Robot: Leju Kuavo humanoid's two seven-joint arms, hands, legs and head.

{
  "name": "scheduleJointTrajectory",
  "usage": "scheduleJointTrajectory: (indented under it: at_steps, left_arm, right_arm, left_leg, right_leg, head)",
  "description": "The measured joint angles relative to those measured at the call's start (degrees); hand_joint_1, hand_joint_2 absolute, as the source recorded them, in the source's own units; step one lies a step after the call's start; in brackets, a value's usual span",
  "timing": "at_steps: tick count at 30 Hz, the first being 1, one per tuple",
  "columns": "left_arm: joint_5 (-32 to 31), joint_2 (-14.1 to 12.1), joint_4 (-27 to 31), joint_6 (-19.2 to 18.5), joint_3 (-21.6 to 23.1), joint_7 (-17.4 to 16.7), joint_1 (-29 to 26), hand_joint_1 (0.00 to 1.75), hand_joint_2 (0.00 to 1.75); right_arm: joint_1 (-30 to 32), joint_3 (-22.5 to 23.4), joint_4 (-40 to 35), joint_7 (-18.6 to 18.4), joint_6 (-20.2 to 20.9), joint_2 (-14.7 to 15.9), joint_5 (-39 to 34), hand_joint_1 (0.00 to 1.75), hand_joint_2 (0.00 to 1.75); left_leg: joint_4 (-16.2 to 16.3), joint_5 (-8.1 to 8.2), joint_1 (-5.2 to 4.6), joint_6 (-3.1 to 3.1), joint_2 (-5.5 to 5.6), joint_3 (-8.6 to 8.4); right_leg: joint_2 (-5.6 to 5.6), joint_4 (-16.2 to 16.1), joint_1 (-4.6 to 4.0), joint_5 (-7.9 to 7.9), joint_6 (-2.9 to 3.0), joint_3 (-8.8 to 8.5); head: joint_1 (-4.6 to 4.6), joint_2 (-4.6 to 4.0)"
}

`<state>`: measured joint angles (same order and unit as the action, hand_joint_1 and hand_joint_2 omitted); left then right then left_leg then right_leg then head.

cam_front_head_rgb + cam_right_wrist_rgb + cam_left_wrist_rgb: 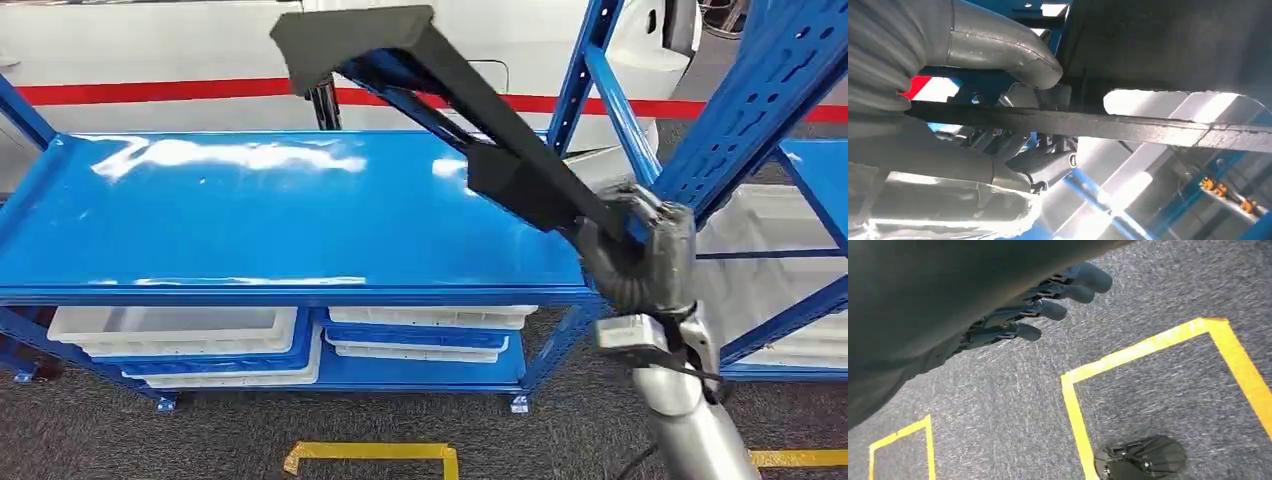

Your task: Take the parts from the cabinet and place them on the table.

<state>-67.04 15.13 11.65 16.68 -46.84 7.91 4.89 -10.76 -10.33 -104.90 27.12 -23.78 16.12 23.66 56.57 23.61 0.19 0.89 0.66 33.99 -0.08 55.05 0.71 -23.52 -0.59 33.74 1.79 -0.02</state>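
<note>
From the head view, your right hand (640,255) was closed around one end of a long black part (440,90), holding it raised above the blue shelf (250,220). It looked rigid, light for its length and unwieldy, so I judged a grip nearer its middle would be steadier.

From the left wrist view, your left hand (1048,305) hung over grey carpet, fingers loosely extended, holding nothing.

From the right wrist view, the thumb (1008,55) pressed against the part's thin edge.

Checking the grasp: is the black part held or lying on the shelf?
Held: the right hand grips the black part, raised at a slant above the blue shelf.
</note>
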Motion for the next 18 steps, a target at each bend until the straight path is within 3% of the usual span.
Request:
scheduleJointTrajectory:
  at_steps: [4,8,18]
  left_arm:
    - [1.6,-1.2,0.0,-1.2,-1.0,0.2,-0.1,0.00,0.00]
    - [3.0,-2.9,0.0,-0.9,-2.4,-1.4,-0.1,0.00,0.00]
    - [4.2,-4.9,0.0,-0.6,-4.7,-2.7,-0.3,0.00,0.00]
  right_arm:
    - [6.5,7.4,-5.7,0.9,4.0,4.1,-2.9,1.75,1.75]
    - [9.9,12.3,-8.5,1.7,7.0,5.7,-4.0,1.75,1.75]
    - [14.7,13.2,-10.7,3.7,13.4,5.8,-3.9,1.75,1.75]
  left_leg:
    - [0.0,0.08,-0.01,0.10,-0.01,0.01]
    - [0.0,0.12,0.00,0.07,-0.06,0.00]
    - [0.0,0.08,0.01,0.06,-0.07,-0.06]
  right_leg:
    - [0.02,0.0,0.00,-0.01,-0.01,0.00]
    - [0.07,0.0,0.00,-0.01,-0.01,0.00]
    - [0.06,0.0,-0.03,-0.02,-0.01,-0.08]
  head:
    - [-0.04,0.00]
    - [-0.02,0.00]
    - [0.02,0.00]
